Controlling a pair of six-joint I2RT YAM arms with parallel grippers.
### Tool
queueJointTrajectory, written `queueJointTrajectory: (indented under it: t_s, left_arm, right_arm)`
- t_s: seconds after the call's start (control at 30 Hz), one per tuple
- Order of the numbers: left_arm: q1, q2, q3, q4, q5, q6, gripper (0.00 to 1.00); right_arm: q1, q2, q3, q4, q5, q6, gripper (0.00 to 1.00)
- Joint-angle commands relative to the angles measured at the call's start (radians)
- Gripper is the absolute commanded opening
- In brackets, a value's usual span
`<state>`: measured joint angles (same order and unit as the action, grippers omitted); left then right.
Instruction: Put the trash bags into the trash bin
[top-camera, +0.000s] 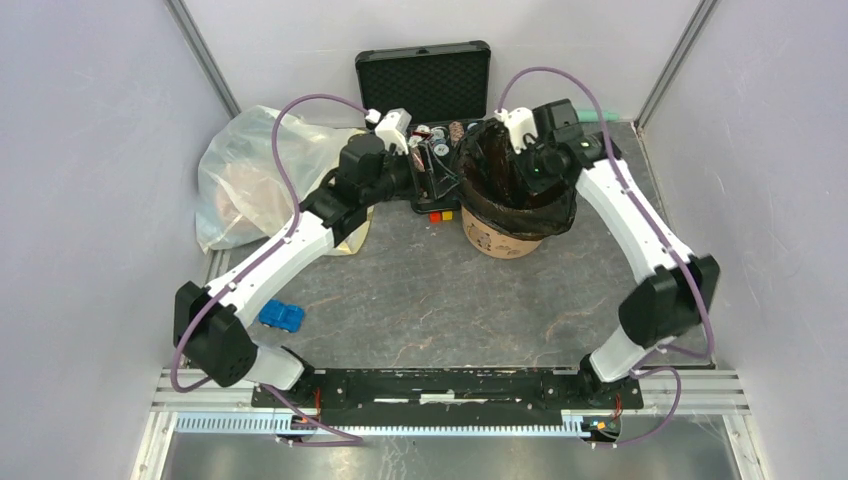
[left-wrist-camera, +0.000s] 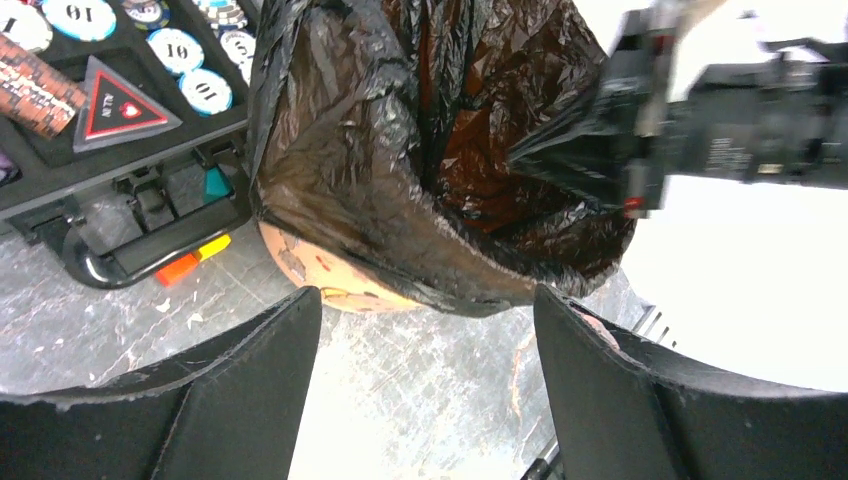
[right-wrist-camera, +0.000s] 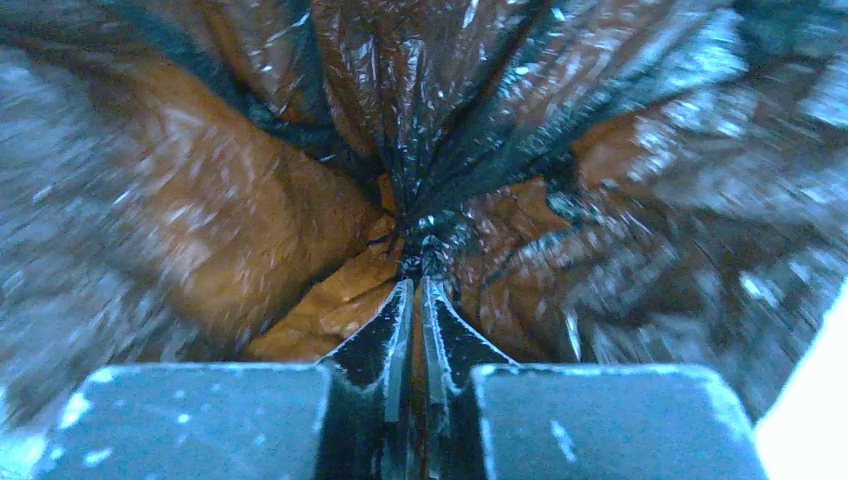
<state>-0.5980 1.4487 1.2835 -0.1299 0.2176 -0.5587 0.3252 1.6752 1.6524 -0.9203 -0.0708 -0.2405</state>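
Observation:
The peach-orange trash bin (top-camera: 500, 240) stands at the back middle of the table. A glossy black trash bag (top-camera: 505, 180) lines its mouth and drapes over the rim. My right gripper (top-camera: 517, 160) reaches down into the bin. In the right wrist view its jaws (right-wrist-camera: 413, 285) are all but together, pinching a gathered fold of the bag (right-wrist-camera: 430, 130), whose creases fan out from the tips. My left gripper (left-wrist-camera: 428, 330) is open just left of the bin (left-wrist-camera: 330, 275), with only bare table between its fingers; the bag (left-wrist-camera: 400, 150) hangs right ahead of it.
An open black case (top-camera: 425, 80) of poker chips (left-wrist-camera: 190, 50) lies behind and left of the bin. A large translucent whitish bag (top-camera: 250, 175) fills the back left. A blue toy car (top-camera: 282, 316) lies front left. Small red and yellow blocks (top-camera: 440, 215) sit by the case.

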Motion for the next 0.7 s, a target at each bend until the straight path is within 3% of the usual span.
queueJointTrajectory:
  t_s: [0.0, 0.13, 0.3, 0.4, 0.67]
  left_arm:
    - [-0.004, -0.101, -0.05, 0.024, -0.026, 0.057, 0.84]
    - [-0.005, -0.163, -0.086, 0.006, -0.038, 0.069, 0.84]
    - [-0.004, -0.263, -0.152, -0.014, -0.065, 0.082, 0.85]
    - [-0.005, -0.327, -0.202, -0.03, -0.079, 0.084, 0.85]
    - [-0.004, -0.482, -0.317, -0.117, -0.137, 0.103, 0.86]
  right_arm:
    - [-0.001, -0.191, -0.043, 0.049, 0.0, 0.028, 0.14]
    - [0.0, -0.316, -0.087, 0.089, -0.108, 0.038, 0.35]
    - [0.074, -0.421, -0.136, 0.091, -0.232, 0.02, 0.7]
    - [0.134, -0.444, -0.174, 0.083, -0.24, -0.009, 0.98]
    - [0.244, -0.411, -0.235, 0.102, -0.088, -0.055, 0.98]
